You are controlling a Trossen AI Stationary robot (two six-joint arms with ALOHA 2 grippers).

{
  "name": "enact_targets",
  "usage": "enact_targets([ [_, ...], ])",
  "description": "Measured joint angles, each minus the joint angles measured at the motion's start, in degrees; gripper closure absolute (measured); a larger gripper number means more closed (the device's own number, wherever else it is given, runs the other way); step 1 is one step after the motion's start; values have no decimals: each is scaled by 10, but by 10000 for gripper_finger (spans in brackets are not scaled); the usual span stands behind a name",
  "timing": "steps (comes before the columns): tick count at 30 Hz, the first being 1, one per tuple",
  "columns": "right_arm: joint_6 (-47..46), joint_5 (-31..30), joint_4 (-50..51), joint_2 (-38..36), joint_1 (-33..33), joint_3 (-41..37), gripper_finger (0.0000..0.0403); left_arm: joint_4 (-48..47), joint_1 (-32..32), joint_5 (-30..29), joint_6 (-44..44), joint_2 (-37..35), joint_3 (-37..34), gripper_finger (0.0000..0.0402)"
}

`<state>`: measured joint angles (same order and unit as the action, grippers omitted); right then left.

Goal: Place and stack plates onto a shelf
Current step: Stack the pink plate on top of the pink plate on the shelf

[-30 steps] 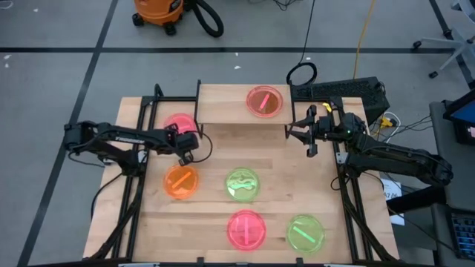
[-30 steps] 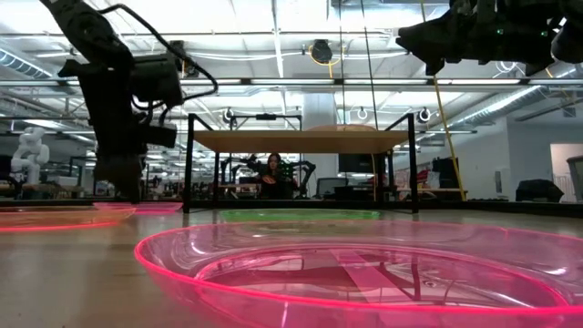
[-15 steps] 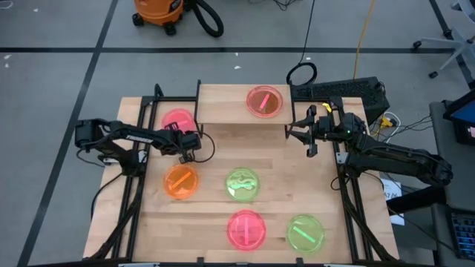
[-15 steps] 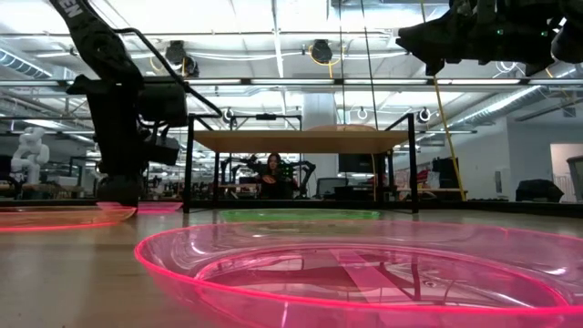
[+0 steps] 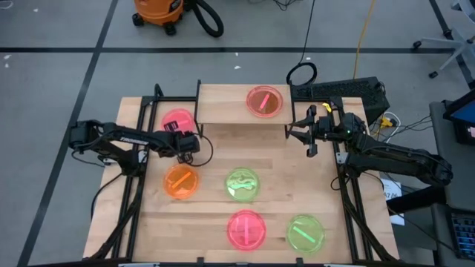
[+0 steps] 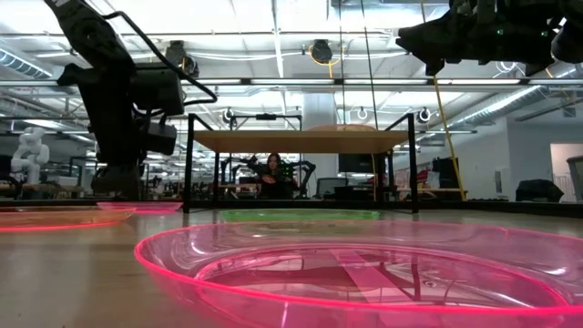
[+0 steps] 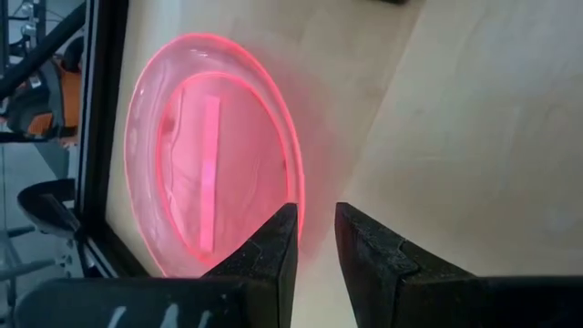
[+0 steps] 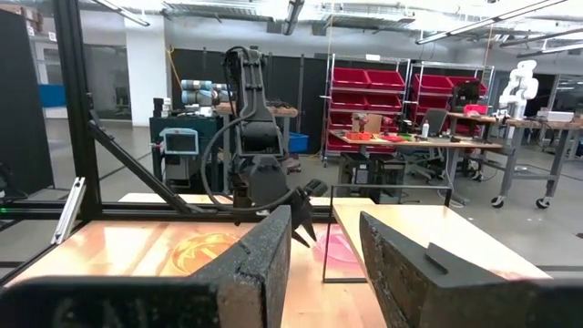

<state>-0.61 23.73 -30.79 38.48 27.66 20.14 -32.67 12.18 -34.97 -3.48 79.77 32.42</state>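
The shelf stands at the table's far edge and bears one pink-red plate. Left of it a pink plate lies flat on the table. My left gripper is open by a narrow gap, slanting down at that plate's near rim; its fingers also show low over the table. An orange plate, two green plates and another pink plate lie nearer. My right gripper waits open, raised at the shelf's right end. My left gripper has one fingertip right at the pink plate's near rim, coming slanting from above. I cannot tell whether it touches the rim. Nothing shows between the two fingers.
Black frame rails run along the table's left and right sides. A keyboard lies at the far right corner. Bare wood lies between the shelf and the row of plates. A person sits far off behind the shelf.
My left gripper has rolled a little at the wrist while staying low at the pink plate's near rim. The plates have kept their places.
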Motion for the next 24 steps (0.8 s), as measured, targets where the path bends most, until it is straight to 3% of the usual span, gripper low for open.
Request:
enact_targets([
  [24, 8, -1, 7, 0, 0, 0, 284, 40, 88, 65, 54, 1, 0, 316],
])
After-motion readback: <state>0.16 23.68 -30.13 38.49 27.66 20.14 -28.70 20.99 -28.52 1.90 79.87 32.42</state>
